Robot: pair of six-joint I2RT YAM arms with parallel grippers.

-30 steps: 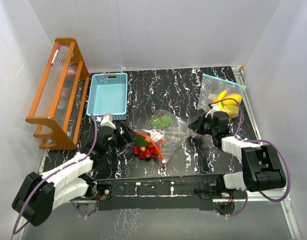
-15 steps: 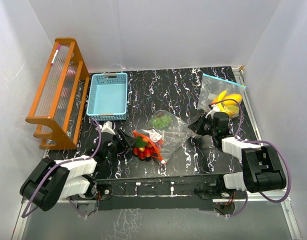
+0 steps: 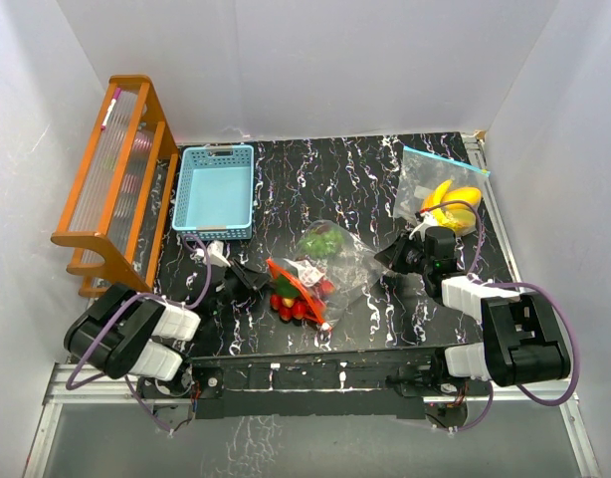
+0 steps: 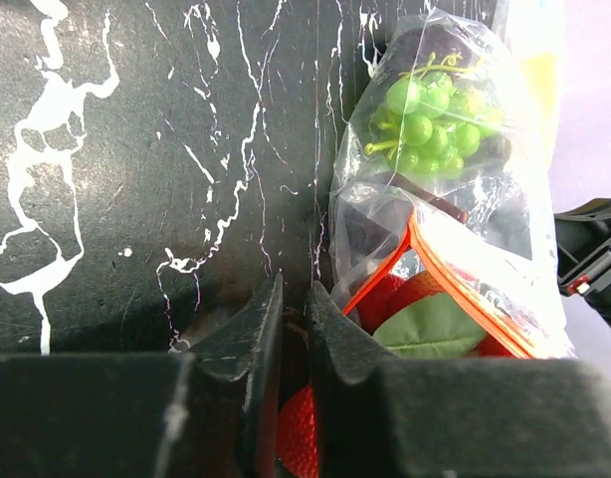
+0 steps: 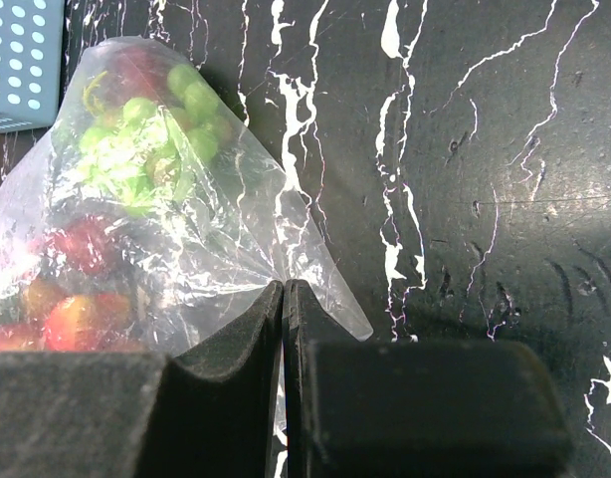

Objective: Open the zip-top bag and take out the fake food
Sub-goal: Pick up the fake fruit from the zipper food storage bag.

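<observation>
While right gripper (image 5: 284, 299) clamps the zip-top bag (image 5: 236, 229), we see green grapes (image 4: 425, 110) and red fruit (image 5: 82, 244) inside.

The gripper (image 5: 284, 291) fills the bottom edge, its dark jaws pressed together on a fold of the clear bag (image 5: 216, 269). The crinkled bag lies to the left on the black, white-veined table (image 5: 465, 149), with green grapes (image 5: 146, 129) at its far end and red fruit (image 5: 82, 244) nearer. A blue basket (image 5: 22, 60) shows at the top-left corner.
</observation>
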